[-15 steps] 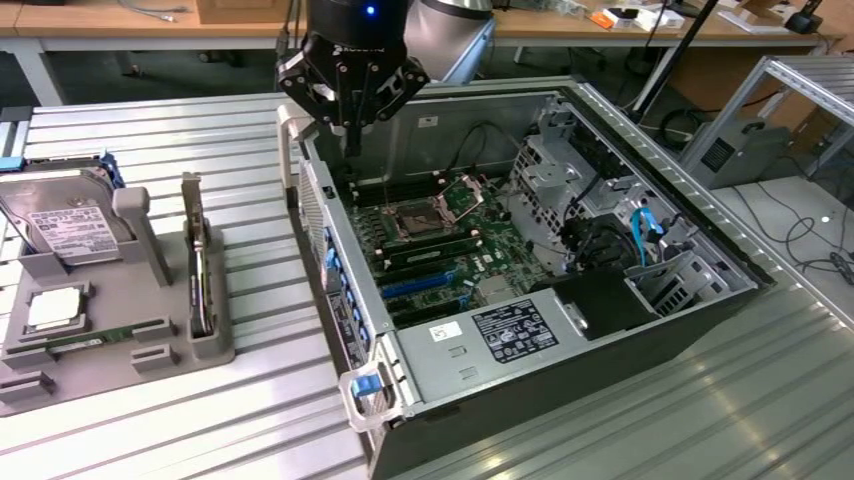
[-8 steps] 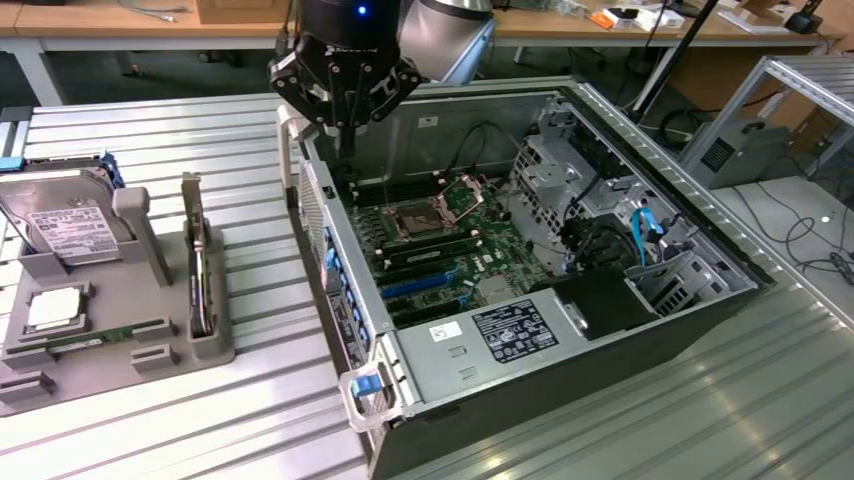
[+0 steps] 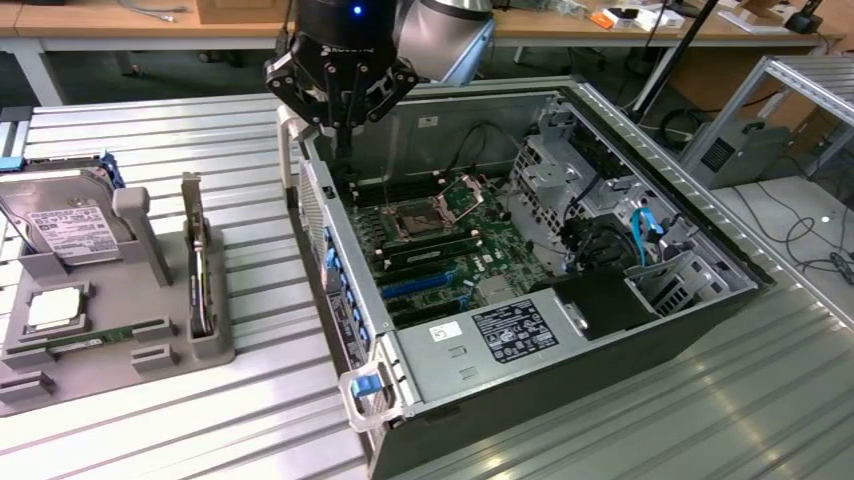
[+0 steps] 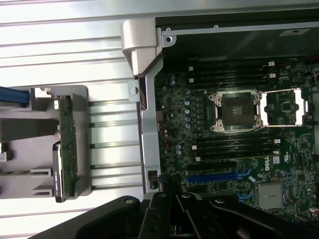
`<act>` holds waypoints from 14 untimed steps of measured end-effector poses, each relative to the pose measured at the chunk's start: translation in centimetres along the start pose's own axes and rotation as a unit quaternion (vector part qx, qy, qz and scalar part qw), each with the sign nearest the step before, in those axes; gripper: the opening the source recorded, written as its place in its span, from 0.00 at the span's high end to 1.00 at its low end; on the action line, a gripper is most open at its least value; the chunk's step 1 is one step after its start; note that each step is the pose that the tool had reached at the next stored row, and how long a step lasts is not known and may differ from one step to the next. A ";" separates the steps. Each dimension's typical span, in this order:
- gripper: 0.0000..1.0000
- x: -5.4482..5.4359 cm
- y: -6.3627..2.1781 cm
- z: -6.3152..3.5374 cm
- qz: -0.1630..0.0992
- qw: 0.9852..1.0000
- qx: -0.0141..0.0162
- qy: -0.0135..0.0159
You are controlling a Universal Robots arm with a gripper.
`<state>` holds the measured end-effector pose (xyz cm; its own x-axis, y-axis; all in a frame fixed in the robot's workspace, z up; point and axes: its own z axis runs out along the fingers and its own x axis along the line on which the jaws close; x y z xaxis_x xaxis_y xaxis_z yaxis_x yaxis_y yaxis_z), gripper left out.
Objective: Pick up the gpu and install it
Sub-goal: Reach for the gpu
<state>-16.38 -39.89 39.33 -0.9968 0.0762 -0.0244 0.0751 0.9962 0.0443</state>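
Exterior view: claw poised over the corner of the open case on the exterior view's left, narrow, tips drawn together, holding nothing. Gpu well apart from it, standing on edge in the gray holder on the tabletop, beside the hard drive. Not yet picked up. Motherboard bare, with 1 blue slot free.

Wrist view: claw above the case's edge. Gpu seen edge-on, a thin green board held upright by the holder. Blue slot unoccupied.

Probably light and stiff, but thin and fragile, with little room for a crooked squeeze. Best taken across its thickness at the free upper edge, about mid-length, clear of the holder's posts and away from the contact edge.
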 end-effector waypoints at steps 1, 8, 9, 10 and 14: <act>0.89 0.1 0.00 0.00 0.000 1.000 0.000 0.000; 0.89 0.6 -0.05 -0.01 0.000 1.000 0.000 0.000; 0.89 0.6 -0.05 -0.02 0.000 1.000 0.000 0.000; 0.89 0.7 -0.05 -0.02 0.000 1.000 0.000 0.000; 0.89 0.7 -0.05 -0.02 0.000 1.000 0.000 0.000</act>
<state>-17.09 -39.89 39.33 -0.9968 0.0763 -0.0245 0.0751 0.9962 0.0444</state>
